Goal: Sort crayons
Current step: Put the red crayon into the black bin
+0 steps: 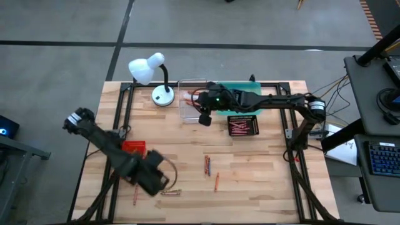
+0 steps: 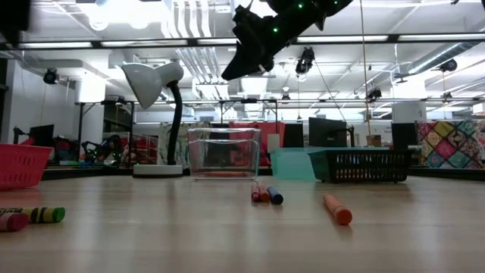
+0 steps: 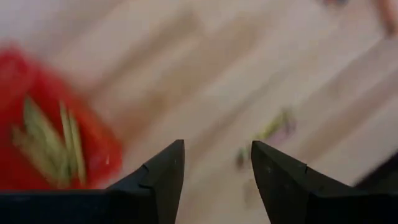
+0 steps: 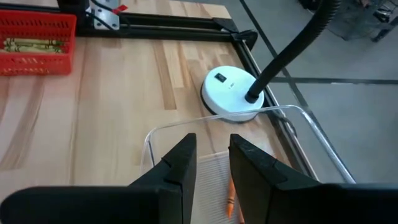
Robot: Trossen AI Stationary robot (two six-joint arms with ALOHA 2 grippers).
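Crayon sorting — drop-off at clear tray (image 4: 298,124)
Right gripper (image 4: 212,163) above tray, fingers apart, empty; next, fetch loose crayons (image 1: 208,166).

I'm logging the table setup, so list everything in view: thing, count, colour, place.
Red tray: one, red, left side, yellow crayons inside.
Clear tray: one, transparent, far middle beside the lamp, orange crayons inside.
Teal tray: one, teal, far side, partly under the right arm.
Black tray: one, black, right of middle, reddish crayons inside.
Loose crayons: several, mixed colours, near half of the table.
Lamp: one, white, far left.
Left gripper: open, by the red tray.
Right gripper: empty, above the clear tray.
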